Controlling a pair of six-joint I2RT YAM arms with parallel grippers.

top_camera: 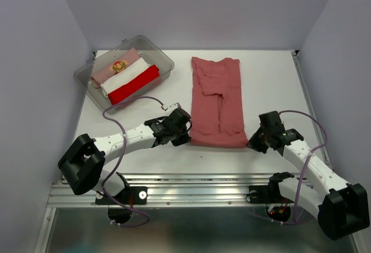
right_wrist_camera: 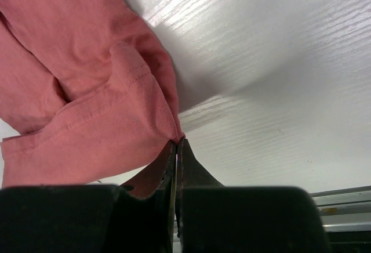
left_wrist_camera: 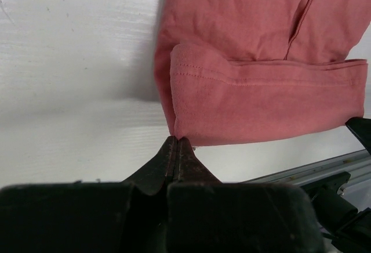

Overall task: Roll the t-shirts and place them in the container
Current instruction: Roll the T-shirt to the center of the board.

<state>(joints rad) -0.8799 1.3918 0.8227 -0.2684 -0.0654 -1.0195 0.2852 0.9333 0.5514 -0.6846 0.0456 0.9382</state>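
A large brick-red t-shirt (top_camera: 217, 96) lies folded into a long strip in the middle of the white table, its near hem turned over once. My left gripper (top_camera: 188, 138) sits at the strip's near left corner. In the left wrist view the gripper (left_wrist_camera: 177, 140) is shut, with the corner of the shirt (left_wrist_camera: 255, 32) pinched at its tips. My right gripper (top_camera: 250, 144) is at the near right corner. Its wrist view shows that gripper (right_wrist_camera: 177, 141) shut on the hem of the shirt (right_wrist_camera: 87, 90). Pale pink (top_camera: 119, 67), white (top_camera: 128, 74) and bright red (top_camera: 134, 85) rolled t-shirts lie in the tub.
The clear plastic tub (top_camera: 165, 58) stands at the back left of the table. A metal rail (top_camera: 191, 186) runs along the near edge between the arm bases. Grey walls close in the table at the left, back and right.
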